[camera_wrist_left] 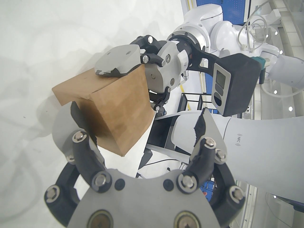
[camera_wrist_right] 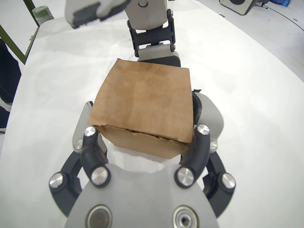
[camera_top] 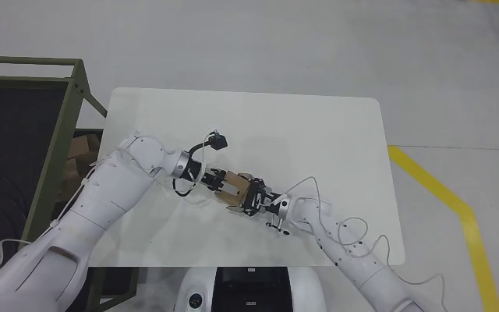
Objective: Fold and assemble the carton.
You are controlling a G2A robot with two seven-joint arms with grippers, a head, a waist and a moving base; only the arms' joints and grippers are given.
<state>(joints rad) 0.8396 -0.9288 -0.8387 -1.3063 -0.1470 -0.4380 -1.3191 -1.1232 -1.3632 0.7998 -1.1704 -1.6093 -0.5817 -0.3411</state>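
A brown carton [camera_top: 232,187] is between both arms near the front middle of the white table [camera_top: 312,132]. My right gripper [camera_wrist_right: 142,115] is closing on the carton [camera_wrist_right: 147,98], one finger on each side of it. From the other end, my left gripper [camera_wrist_left: 140,117] stands wide open. One of its fingers [camera_wrist_left: 78,119] lies against the carton [camera_wrist_left: 118,110], while the other is well clear. Seen from above, the left gripper [camera_top: 209,181] and right gripper [camera_top: 253,197] face each other across the box. Whether the carton touches the table I cannot tell.
A green-framed cart [camera_top: 54,117] holding flat cardboard pieces [camera_top: 82,152] stands off the table's left edge. A lined waste bin stands on the floor near that corner. A yellow floor line [camera_top: 437,187] runs to the right.
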